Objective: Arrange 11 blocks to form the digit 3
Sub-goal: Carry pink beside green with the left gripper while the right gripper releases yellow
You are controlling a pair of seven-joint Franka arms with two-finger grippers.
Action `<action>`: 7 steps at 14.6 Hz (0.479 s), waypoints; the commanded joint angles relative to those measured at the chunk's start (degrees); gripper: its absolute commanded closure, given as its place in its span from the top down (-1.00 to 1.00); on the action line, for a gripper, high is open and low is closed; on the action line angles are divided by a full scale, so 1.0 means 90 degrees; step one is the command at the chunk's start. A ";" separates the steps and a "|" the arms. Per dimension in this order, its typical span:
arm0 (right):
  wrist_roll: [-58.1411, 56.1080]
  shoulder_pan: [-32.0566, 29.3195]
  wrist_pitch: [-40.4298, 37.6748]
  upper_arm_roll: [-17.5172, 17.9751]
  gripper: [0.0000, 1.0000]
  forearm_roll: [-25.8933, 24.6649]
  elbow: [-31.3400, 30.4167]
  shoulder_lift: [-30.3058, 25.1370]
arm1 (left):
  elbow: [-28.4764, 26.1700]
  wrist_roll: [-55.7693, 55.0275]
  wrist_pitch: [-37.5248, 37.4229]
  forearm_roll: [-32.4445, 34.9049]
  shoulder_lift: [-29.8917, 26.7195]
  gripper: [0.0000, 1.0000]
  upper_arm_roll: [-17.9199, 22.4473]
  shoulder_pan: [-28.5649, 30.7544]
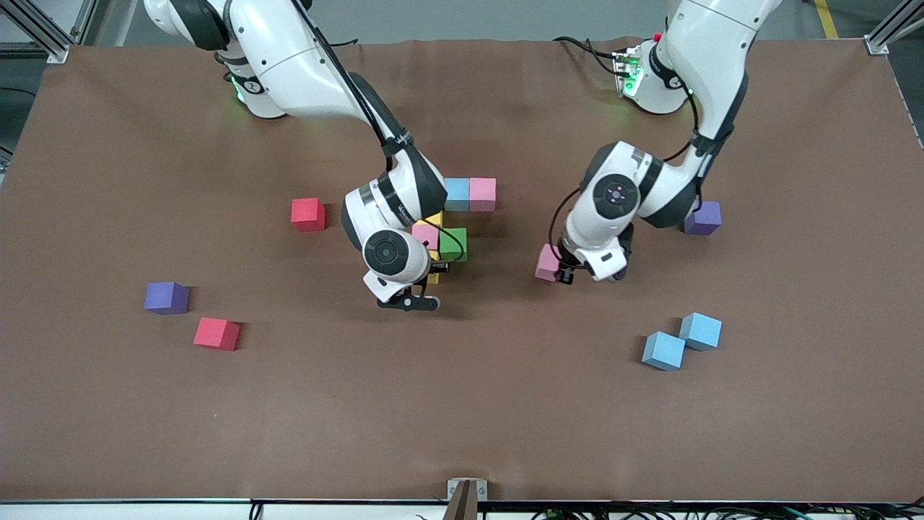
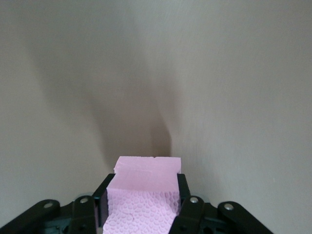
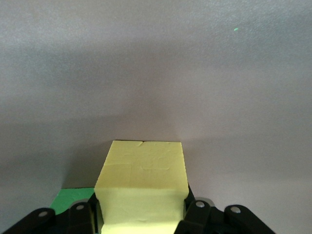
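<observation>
No wording, number or sign can be read with any certainty. The only lettering stands on the right arm's wrist band (image 1: pixel 398 206), a short light line of print running along the black band, too small and slanted to make out. The foam cubes, the brown tabletop (image 1: pixel 462 419) and the two wrist views carry no print at all.
</observation>
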 commanded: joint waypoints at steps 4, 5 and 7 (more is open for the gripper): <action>0.0086 0.0064 -0.0062 -0.0028 0.20 0.0153 0.0080 0.0047 | 0.0688 -0.1807 -0.0015 -0.0007 0.0412 -0.33 0.0042 -0.0594; 0.0085 0.0064 -0.0062 -0.0028 0.20 0.0153 0.0080 0.0047 | 0.0825 -0.2071 -0.0015 -0.0007 0.0510 -0.37 0.0042 -0.0653; 0.0076 0.0064 -0.0072 -0.0028 0.58 0.0153 0.0080 0.0047 | 0.0992 -0.2502 -0.0015 0.0012 0.0667 -0.36 0.0062 -0.0857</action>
